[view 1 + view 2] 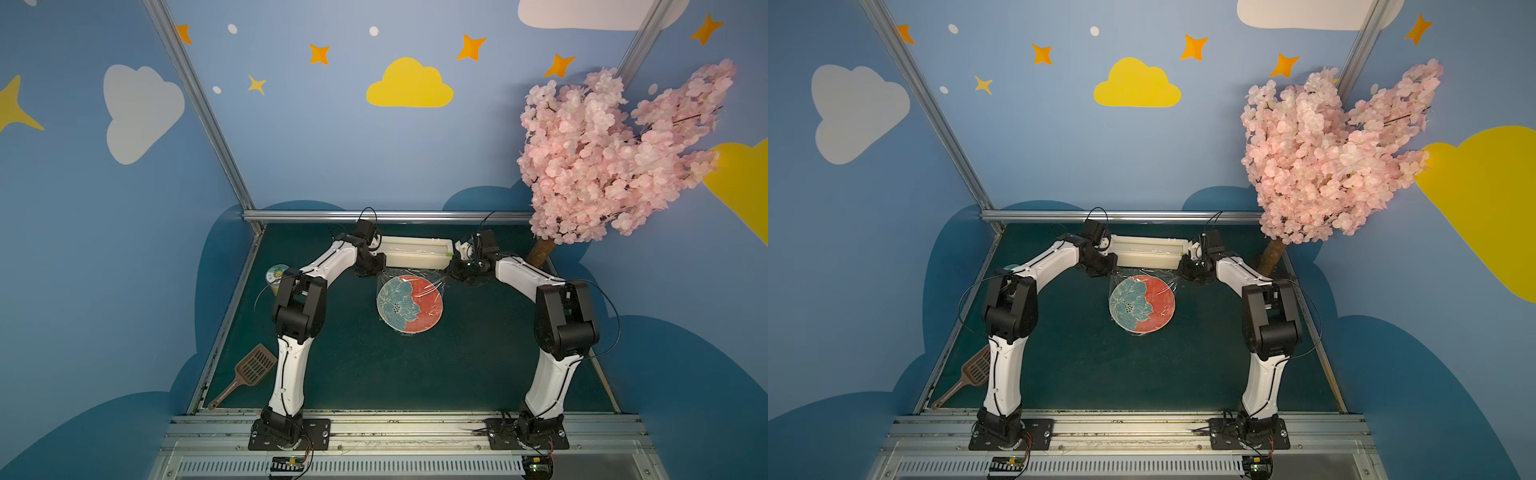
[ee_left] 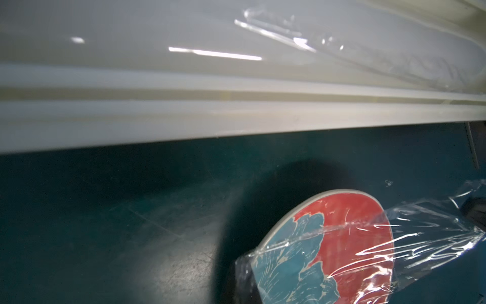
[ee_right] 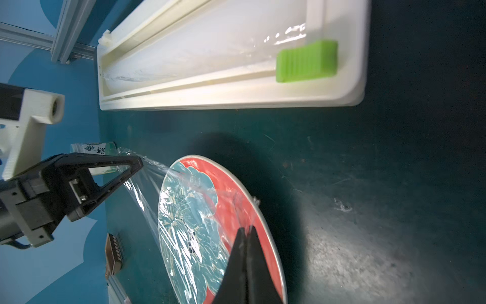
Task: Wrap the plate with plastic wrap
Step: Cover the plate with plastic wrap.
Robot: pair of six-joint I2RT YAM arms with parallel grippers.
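Black tips of right gripper (image 3: 246, 231) clamped shut on corner of plastic wrap (image 2: 426, 237), above coral side of plate (image 1: 409, 305). Left gripper (image 3: 138, 162) pinched shut on opposite corner. Film taut between, draped over plate.

Film likely near weightless, limp, clingy, tear-prone. Best held by corners, kept stretched.

Plate rigid, mid-mat, just before cream dispenser box (image 1: 415, 251), green slider (image 3: 306, 61) at box end.

Yellow-labelled jar (image 1: 276, 275) and brown slotted scoop (image 1: 249, 370) well apart, left side. Probably no obstruction.
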